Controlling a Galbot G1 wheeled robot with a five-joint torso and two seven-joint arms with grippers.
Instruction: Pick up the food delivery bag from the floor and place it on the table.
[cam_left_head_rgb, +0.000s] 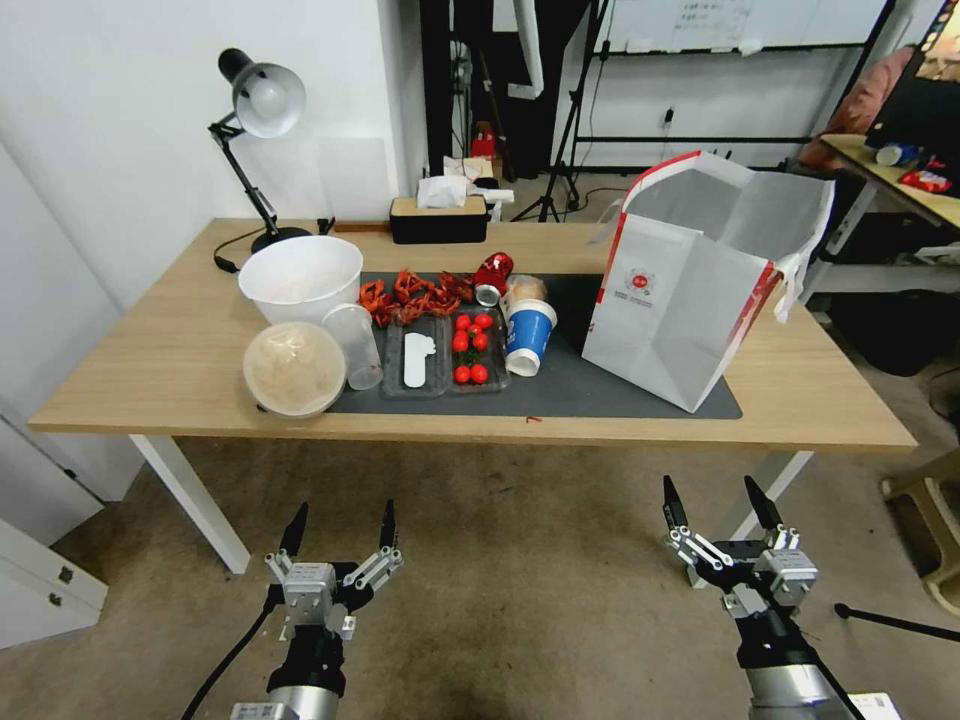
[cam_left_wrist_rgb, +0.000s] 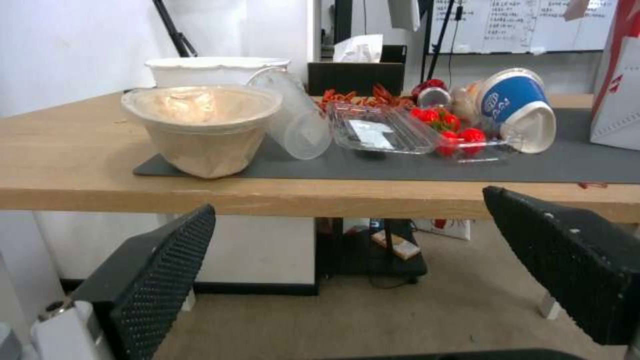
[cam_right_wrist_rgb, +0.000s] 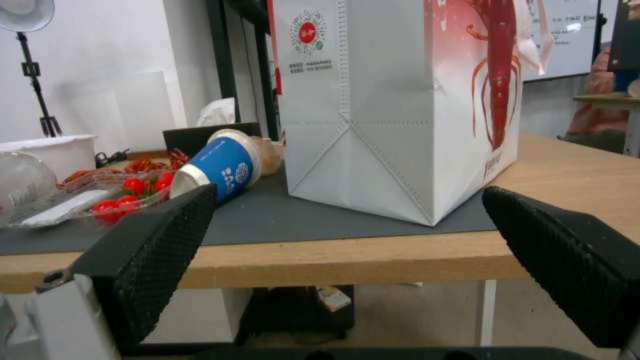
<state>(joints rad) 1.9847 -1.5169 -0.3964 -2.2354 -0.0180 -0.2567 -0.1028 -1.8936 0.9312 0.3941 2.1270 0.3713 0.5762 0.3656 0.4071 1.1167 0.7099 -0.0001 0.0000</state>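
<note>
Head view: food delivery bag (cam_left_head_rgb: 690, 290) upright on table (cam_left_head_rgb: 150, 370).

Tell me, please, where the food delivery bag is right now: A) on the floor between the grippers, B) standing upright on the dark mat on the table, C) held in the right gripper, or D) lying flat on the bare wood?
B: the food delivery bag stands upright on the dark mat on the table, apart from both open grippers.
</note>
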